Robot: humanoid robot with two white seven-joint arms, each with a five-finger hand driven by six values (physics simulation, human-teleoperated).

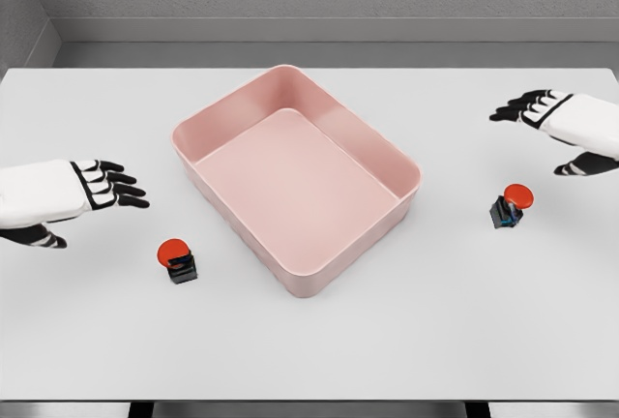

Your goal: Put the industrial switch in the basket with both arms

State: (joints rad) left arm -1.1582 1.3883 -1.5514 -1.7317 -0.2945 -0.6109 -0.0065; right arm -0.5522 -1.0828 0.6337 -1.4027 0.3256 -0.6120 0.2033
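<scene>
Head view. A pink basket (397,162) sat empty at frame centre on the white table (309,350). Two red-capped industrial switches lay outside it: the left switch (177,259) at lower left, the right switch (510,205) at centre right. The left hand (106,186) and the right hand (532,108) hovered with fingers spread, holding nothing, each near but apart from its switch. The step appeared to be the approach; each hand would next need to descend and close on its switch. Both forearms were cut off by the frame edges, and the switch bodies were plainly visible.
</scene>
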